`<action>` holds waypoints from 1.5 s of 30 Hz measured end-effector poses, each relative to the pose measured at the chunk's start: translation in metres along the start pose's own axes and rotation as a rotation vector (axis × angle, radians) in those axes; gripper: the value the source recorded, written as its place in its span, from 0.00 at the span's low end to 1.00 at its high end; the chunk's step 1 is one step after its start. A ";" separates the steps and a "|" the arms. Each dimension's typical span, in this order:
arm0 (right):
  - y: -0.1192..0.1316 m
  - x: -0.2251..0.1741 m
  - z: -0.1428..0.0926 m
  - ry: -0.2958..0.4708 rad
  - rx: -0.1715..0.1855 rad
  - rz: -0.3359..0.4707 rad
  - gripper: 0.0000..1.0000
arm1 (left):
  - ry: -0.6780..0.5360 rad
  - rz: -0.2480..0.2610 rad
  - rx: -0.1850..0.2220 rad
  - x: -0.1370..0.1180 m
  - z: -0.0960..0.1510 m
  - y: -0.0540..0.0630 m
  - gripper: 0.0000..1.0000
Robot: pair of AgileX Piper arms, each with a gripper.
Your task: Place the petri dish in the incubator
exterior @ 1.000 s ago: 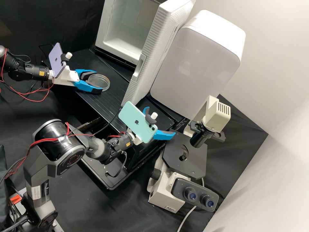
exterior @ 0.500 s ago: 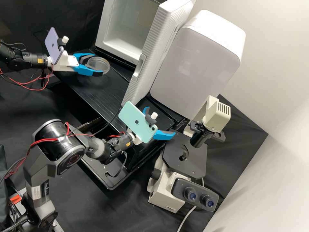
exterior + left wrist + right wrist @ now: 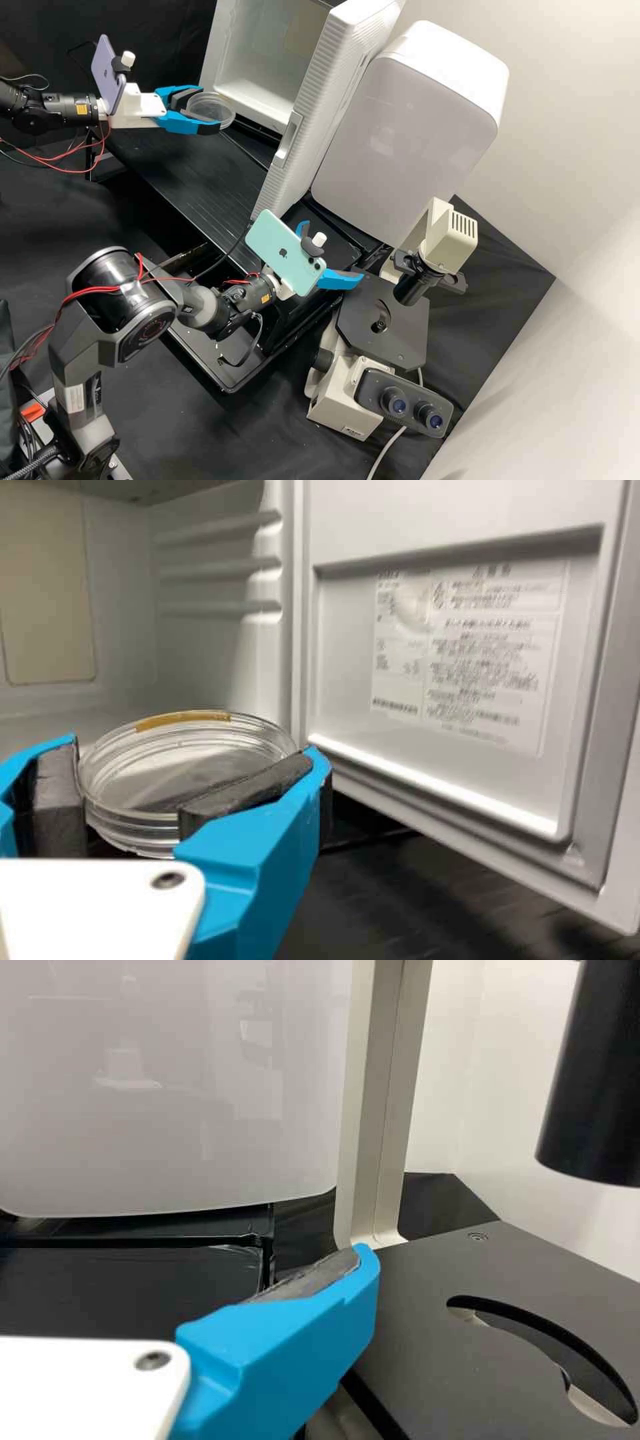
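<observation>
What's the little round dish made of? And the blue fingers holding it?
The petri dish looks like clear plastic, maybe glass: you see straight through it. The blue fingers look like matte hard plastic, with dark rubbery-looking pads.

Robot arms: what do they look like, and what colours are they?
Both arms are dark grey with chunky round joints. Thin red wires loop along them. The left tool is white with bright blue fingers and dark pads; the right tool is white and blue too. A lilac phone rides one wrist, a mint-green phone the other.
</observation>
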 end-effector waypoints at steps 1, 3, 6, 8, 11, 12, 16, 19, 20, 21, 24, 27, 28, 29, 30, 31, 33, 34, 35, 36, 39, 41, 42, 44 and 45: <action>0.000 0.000 0.000 0.000 0.000 0.000 1.00 | -0.001 0.004 0.010 0.002 0.001 0.001 0.00; 0.000 0.000 0.000 0.000 0.000 0.000 1.00 | -0.002 0.013 0.037 0.007 0.003 0.004 0.00; 0.000 0.000 0.000 0.000 0.000 0.000 1.00 | 0.015 0.011 0.079 0.019 0.003 0.007 0.00; 0.000 0.000 0.000 0.000 0.000 0.000 1.00 | 0.042 0.004 0.094 0.031 0.001 0.009 0.00; 0.000 0.000 0.000 0.000 0.000 0.000 1.00 | 0.079 0.001 0.096 0.048 -0.002 0.012 0.00; 0.000 0.000 0.000 0.000 0.000 0.000 1.00 | 0.091 0.001 0.091 0.055 -0.003 0.014 0.00; 0.000 0.000 0.000 0.000 0.000 0.000 1.00 | 0.134 -0.003 0.084 0.081 -0.006 0.018 0.00; 0.000 0.000 0.000 0.000 0.000 0.000 1.00 | 0.164 -0.016 0.079 0.099 -0.008 0.020 0.00; 0.000 0.000 0.000 0.000 0.000 0.000 1.00 | 0.173 -0.022 0.078 0.105 -0.009 0.020 0.00; 0.000 0.000 0.000 0.000 0.000 0.000 1.00 | 0.184 -0.027 0.081 0.110 -0.009 0.021 0.00; 0.000 0.000 0.000 0.000 0.000 0.000 1.00 | 0.214 -0.040 0.064 0.127 -0.011 0.023 0.00; 0.000 0.000 0.000 0.000 0.000 0.000 1.00 | 0.241 -0.056 0.041 0.139 -0.013 0.024 0.00; 0.000 0.000 0.000 0.000 0.000 0.000 1.00 | 0.254 -0.060 0.036 0.144 -0.014 0.024 0.00; 0.000 0.000 0.000 0.000 0.000 0.000 1.00 | 0.262 -0.058 0.024 0.149 -0.013 0.026 0.00; 0.000 0.000 0.000 0.000 0.000 0.000 1.00 | 0.271 -0.059 0.033 0.152 -0.014 0.027 0.00; 0.000 0.000 0.000 0.000 0.000 0.000 1.00 | 0.282 -0.058 0.033 0.156 -0.013 0.028 0.00; 0.000 0.000 0.000 0.000 0.000 0.000 1.00 | 0.299 -0.060 0.040 0.163 -0.014 0.028 0.00; 0.000 0.000 0.000 0.000 0.000 0.000 1.00 | 0.309 -0.065 0.038 0.166 -0.014 0.028 0.00; 0.000 0.000 0.000 0.000 0.000 0.000 1.00 | 0.321 -0.071 0.023 0.169 -0.015 0.027 0.00; 0.000 0.000 0.000 0.000 0.000 0.000 1.00 | 0.330 -0.078 0.017 0.172 -0.015 0.027 0.00; 0.000 0.000 0.000 0.000 0.000 0.000 1.00 | 0.354 -0.101 0.015 0.184 -0.015 0.025 0.00; 0.000 0.000 0.000 0.000 0.000 0.000 1.00 | 0.367 -0.118 0.003 0.190 -0.017 0.022 0.00; 0.000 0.000 0.000 0.000 0.000 0.000 1.00 | 0.373 -0.129 0.002 0.193 -0.017 0.021 0.00; 0.000 0.000 0.000 0.000 0.000 0.000 1.00 | 0.379 -0.144 0.008 0.199 -0.018 0.019 0.00; 0.000 0.000 0.000 0.000 0.000 0.000 1.00 | 0.381 -0.149 0.002 0.202 -0.018 0.018 0.00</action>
